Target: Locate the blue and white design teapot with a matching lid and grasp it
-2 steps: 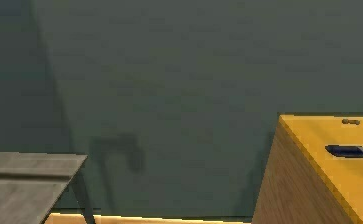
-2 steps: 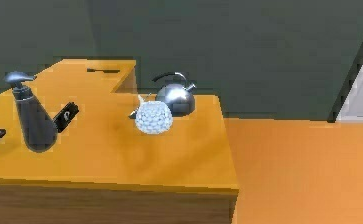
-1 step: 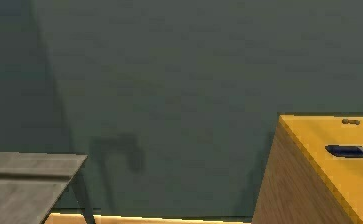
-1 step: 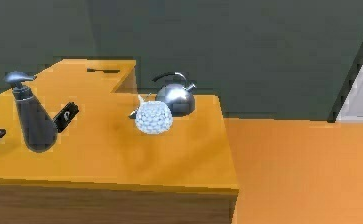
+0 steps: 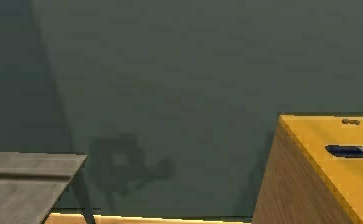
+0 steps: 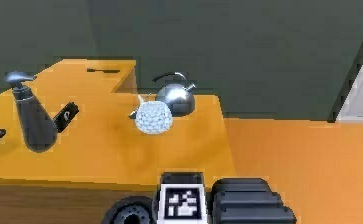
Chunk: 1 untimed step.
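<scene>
At the arm side view's bottom edge, the gripper's (image 6: pixel 132 212) dark body shows just left of a white marker (image 6: pixel 184 201) with black marks. Its far end is cut off by the edge, so neither the set of its fingers nor whether it holds anything can be told. The arm (image 6: pixel 251 200), a dark ribbed bar, lies low just right of the marker.

Above them an orange counter (image 6: pixel 194 150) carries the teapot (image 6: pixel 152 119), a round blue and white body standing upright. A silver kettle (image 6: pixel 176 95) stands just beside it, farther back. A dark dispenser (image 6: pixel 30 115) stands well to the left. In the forward view a grey table (image 5: pixel 29 168) sits against a dark wall (image 5: pixel 179 70).
</scene>
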Available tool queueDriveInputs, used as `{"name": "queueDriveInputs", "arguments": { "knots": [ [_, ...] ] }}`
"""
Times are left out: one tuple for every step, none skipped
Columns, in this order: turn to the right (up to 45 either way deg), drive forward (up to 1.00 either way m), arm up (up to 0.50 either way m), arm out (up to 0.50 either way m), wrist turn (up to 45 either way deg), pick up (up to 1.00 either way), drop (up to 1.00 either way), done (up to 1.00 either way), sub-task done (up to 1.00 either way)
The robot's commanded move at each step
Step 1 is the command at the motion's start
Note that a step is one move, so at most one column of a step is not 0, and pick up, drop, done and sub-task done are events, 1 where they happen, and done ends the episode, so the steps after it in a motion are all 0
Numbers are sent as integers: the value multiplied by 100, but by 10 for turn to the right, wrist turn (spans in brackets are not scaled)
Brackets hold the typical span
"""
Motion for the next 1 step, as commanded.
{"name": "queueDriveInputs", "arguments": {
  "knots": [
    [0,0,0,32,0,0,0,0,0]
  ]
}}
